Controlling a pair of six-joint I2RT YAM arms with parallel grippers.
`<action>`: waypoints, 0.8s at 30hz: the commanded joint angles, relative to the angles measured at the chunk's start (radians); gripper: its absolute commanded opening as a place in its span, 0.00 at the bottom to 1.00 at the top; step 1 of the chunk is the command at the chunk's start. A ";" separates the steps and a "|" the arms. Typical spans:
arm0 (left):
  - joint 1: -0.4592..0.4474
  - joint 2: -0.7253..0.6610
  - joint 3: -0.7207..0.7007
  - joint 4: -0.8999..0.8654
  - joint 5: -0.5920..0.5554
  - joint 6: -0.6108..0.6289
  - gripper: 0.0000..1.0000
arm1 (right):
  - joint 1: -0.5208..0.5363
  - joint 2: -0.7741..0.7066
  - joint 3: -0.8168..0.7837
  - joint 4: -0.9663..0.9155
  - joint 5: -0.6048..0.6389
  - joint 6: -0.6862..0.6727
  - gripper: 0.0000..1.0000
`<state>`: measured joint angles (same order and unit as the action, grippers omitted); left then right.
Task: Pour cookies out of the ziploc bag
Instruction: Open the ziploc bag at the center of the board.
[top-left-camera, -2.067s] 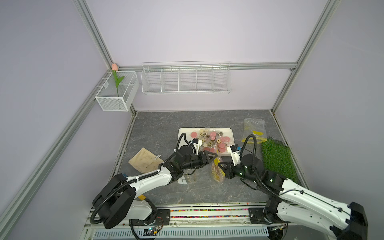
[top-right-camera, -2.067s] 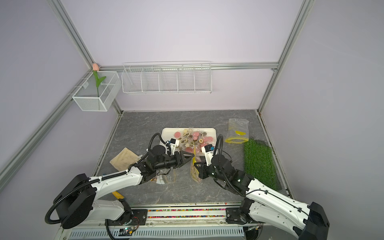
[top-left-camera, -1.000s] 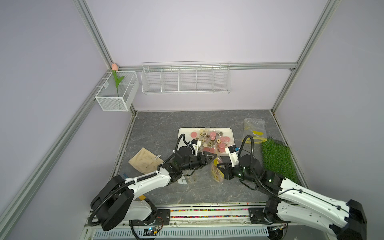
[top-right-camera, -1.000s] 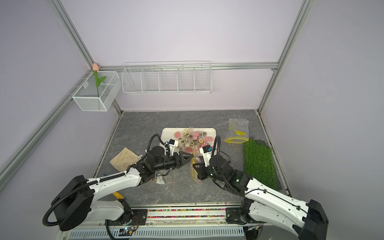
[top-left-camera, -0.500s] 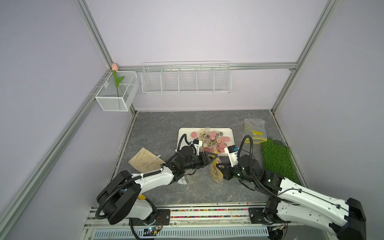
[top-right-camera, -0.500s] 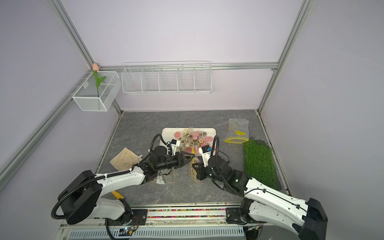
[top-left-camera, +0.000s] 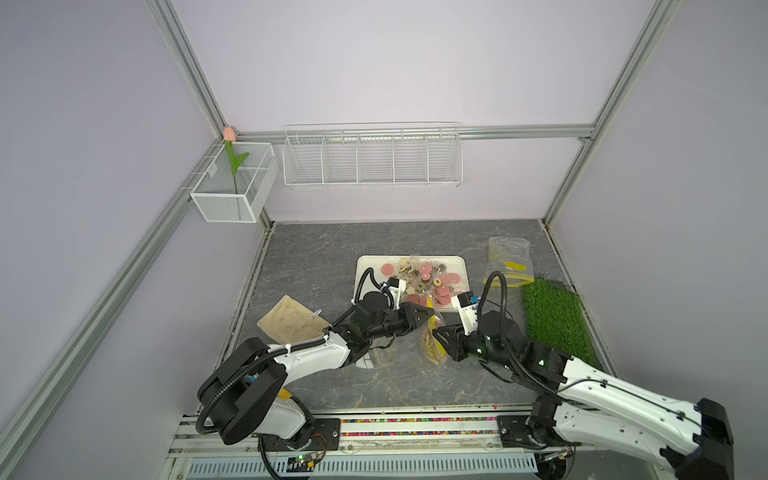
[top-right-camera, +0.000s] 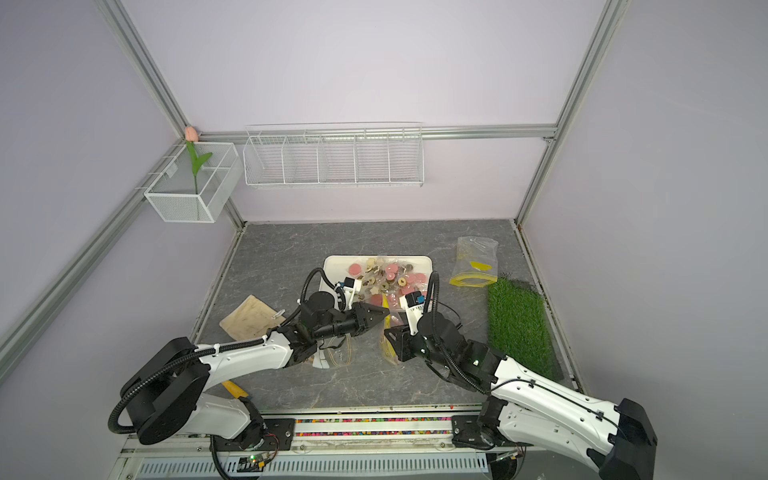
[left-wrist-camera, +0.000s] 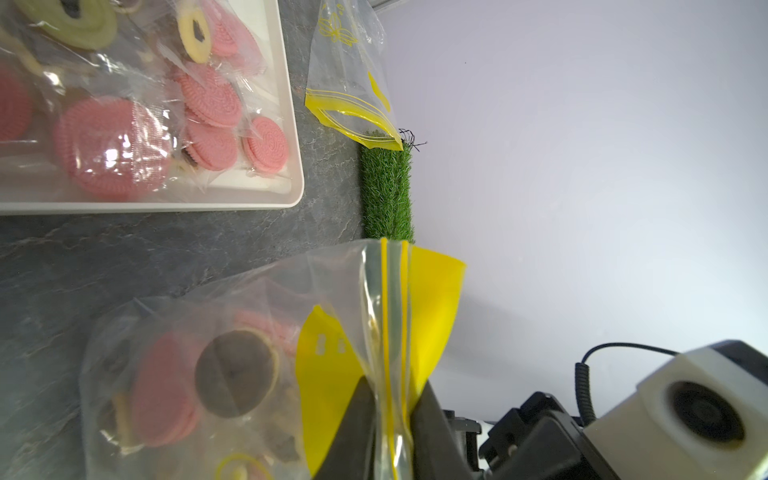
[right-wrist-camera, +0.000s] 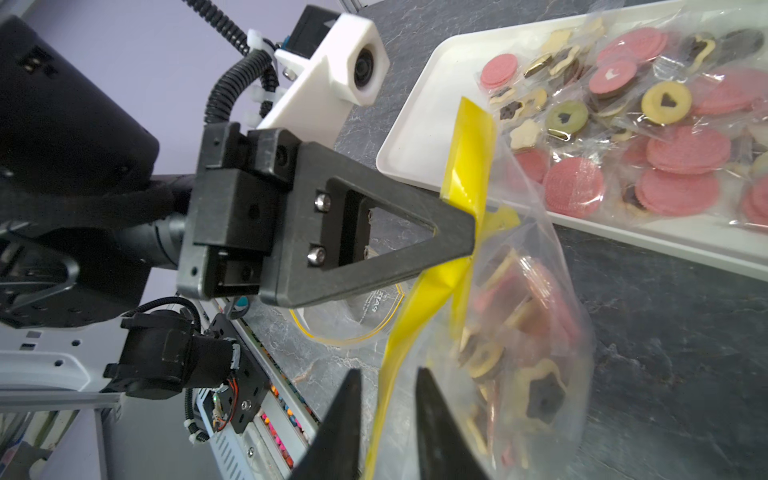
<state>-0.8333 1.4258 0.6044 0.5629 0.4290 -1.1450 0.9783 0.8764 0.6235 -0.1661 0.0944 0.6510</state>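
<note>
The ziploc bag (top-left-camera: 432, 347) (top-right-camera: 388, 347), clear with a yellow zip strip, stands on the grey table between my two grippers. It still holds pink, brown and beige cookies (left-wrist-camera: 237, 382) (right-wrist-camera: 536, 390). My left gripper (left-wrist-camera: 392, 388) (top-left-camera: 431, 311) is shut on the bag's yellow zip edge, as the right wrist view also shows (right-wrist-camera: 469, 232). My right gripper (right-wrist-camera: 386, 386) (top-left-camera: 436, 332) is open. The yellow strip hangs between its jaws with a gap on each side. More wrapped cookies (top-left-camera: 424, 276) (top-right-camera: 390, 274) lie on the white tray (top-left-camera: 360, 266) just behind.
An empty yellow-zip bag (top-left-camera: 508, 257) lies at the back right, beside a green grass mat (top-left-camera: 555, 320). A tan board (top-left-camera: 291, 322) lies at the left. Another clear bag (top-left-camera: 380, 357) lies under my left arm. Wire baskets (top-left-camera: 372, 162) hang on the back wall.
My left gripper has closed onto the bag's zip edge. My right gripper, shut on the strip before, has parted its jaws. Both arms have barely moved.
</note>
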 joint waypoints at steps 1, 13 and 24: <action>-0.004 0.008 0.029 0.007 0.016 0.006 0.13 | 0.007 -0.044 0.024 -0.041 0.061 0.010 0.39; -0.003 -0.030 0.074 -0.141 0.019 0.068 0.01 | -0.096 -0.001 0.155 -0.202 0.112 -0.042 0.66; -0.003 -0.061 0.099 -0.244 0.007 0.136 0.00 | -0.243 0.174 0.206 -0.114 -0.081 -0.103 0.58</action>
<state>-0.8333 1.3945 0.6689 0.3611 0.4423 -1.0454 0.7536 1.0313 0.7986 -0.3309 0.0853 0.5793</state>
